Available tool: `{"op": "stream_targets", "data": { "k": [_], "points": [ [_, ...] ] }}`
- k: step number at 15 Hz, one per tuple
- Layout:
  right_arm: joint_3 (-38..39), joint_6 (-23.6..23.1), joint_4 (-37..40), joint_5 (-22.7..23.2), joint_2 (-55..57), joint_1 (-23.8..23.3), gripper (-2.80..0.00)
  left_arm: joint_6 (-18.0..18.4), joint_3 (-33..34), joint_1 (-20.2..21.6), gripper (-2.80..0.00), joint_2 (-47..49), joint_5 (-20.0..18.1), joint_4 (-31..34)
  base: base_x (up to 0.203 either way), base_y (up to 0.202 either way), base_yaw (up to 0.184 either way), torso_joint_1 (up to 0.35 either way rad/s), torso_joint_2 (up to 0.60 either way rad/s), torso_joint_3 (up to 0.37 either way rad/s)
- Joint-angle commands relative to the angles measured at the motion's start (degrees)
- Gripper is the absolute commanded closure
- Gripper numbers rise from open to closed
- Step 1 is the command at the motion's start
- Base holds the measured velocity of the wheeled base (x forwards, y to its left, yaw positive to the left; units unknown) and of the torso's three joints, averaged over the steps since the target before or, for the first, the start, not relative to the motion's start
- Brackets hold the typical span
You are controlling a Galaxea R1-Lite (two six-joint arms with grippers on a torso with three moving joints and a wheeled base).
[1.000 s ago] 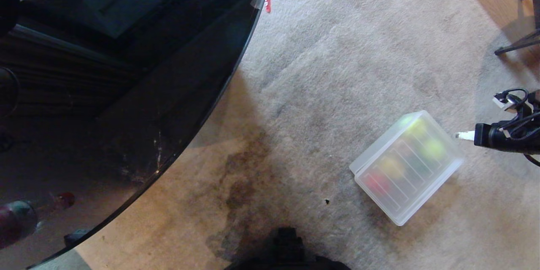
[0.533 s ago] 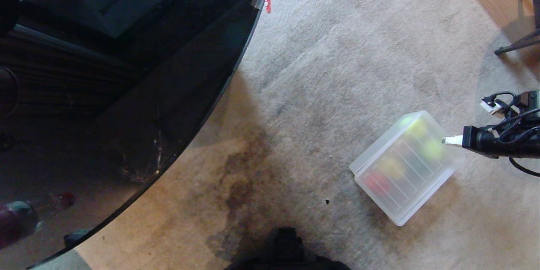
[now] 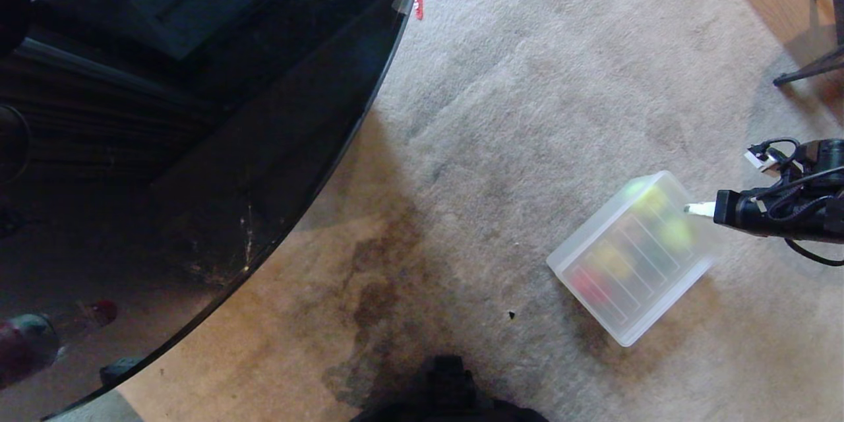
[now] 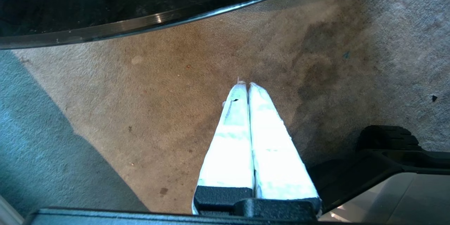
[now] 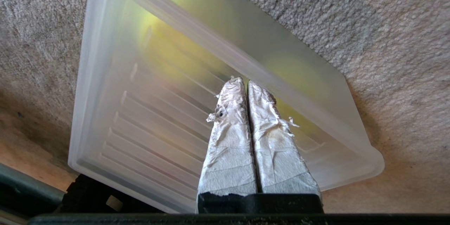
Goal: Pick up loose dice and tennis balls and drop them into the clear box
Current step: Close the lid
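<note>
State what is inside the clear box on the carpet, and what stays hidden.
Through the ribbed lid of the clear box show blurred yellow-green shapes, a yellow one and a red one. Pips and any further pieces are hidden.

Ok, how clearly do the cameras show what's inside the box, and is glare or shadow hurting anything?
Head view: the ribbed lid on the clear box blurs its contents to soft yellow-green and red patches; the dark glass table mirrors the room. Right wrist view: only a yellow-green glow shows behind the shut right pincer. Left wrist view: the left pincer is overexposed, and dark stains mark the carpet.
</note>
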Motion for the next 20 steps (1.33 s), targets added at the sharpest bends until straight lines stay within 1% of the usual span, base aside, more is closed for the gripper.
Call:
{"op": "stream_targets", "data": {
  "k": [1, 4, 7, 9, 11, 12, 13, 15, 17, 18, 20],
  "points": [
    [-0.03, 0.03, -0.10, 0.21, -0.07, -0.09, 0.00, -0.02, 0.00, 0.00, 0.00, 0.00, 0.04, 0.00, 0.000, 0.000, 0.000, 0.000, 0.00, 0.000],
    [0.88, 0.09, 0.41, 0.32, -2.21, -0.09, 0.00, -0.02, 0.00, 0.00, 0.00, 0.00, 0.04, 0.00, 0.000, 0.000, 0.000, 0.000, 0.00, 0.000],
    [3.57, -0.03, 0.48, 2.33, -6.70, -0.09, 0.00, -0.02, 0.00, 0.00, 0.00, 0.00, 0.04, 0.00, 0.000, 0.000, 0.000, 0.000, 0.00, 0.000],
    [6.83, -0.21, 0.55, 3.18, -10.68, -0.07, 0.00, -0.02, 0.00, 0.00, 0.00, 0.00, 0.04, 0.00, 0.000, 0.000, 0.000, 0.000, 0.00, 0.000],
    [11.66, -0.72, 0.65, 3.96, -15.01, -0.09, 0.00, -0.02, 0.00, 0.00, 0.00, 0.00, 0.04, 0.00, 0.000, 0.000, 0.000, 0.000, 0.00, 0.000],
    [12.58, -1.08, 0.66, 4.16, -15.74, -0.09, 0.00, -0.02, 0.00, 0.00, 0.00, 0.00, 0.04, 0.00, 0.000, 0.000, 0.000, 0.000, 0.00, 0.000],
    [15.10, -2.00, 0.65, 4.13, -18.06, -0.09, 0.00, -0.02, 0.08, 0.00, 0.00, 0.00, 0.04, 0.00, 0.000, 0.000, 0.000, 0.000, 0.00, 0.000],
    [21.98, -4.98, 0.65, 3.96, -26.73, -0.09, 0.00, -0.02, 0.00, 0.00, 0.00, 0.00, 0.04, 0.00, 0.000, 0.000, 0.000, 0.000, 0.00, 0.000],
    [31.40, -8.82, 1.59, 3.38, -38.80, -0.03, 0.00, -0.02, 0.00, 0.00, 0.00, 0.00, 0.04, 0.00, 0.000, 0.000, 0.000, 0.000, 0.00, 0.000],
    [35.43, -10.21, 2.99, 3.00, -45.26, 0.05, 0.00, -0.02, 0.00, 0.00, 0.00, 0.00, 0.04, 0.00, 0.000, 0.000, 0.000, 0.000, 0.00, 0.000],
    [40.91, -11.94, 9.12, 2.20, -58.73, 1.26, 0.00, -0.02, 0.00, 0.00, 0.00, 0.00, 0.04, 0.09, 0.000, 0.000, 0.000, 0.000, 0.00, 0.000]
  ]
}}
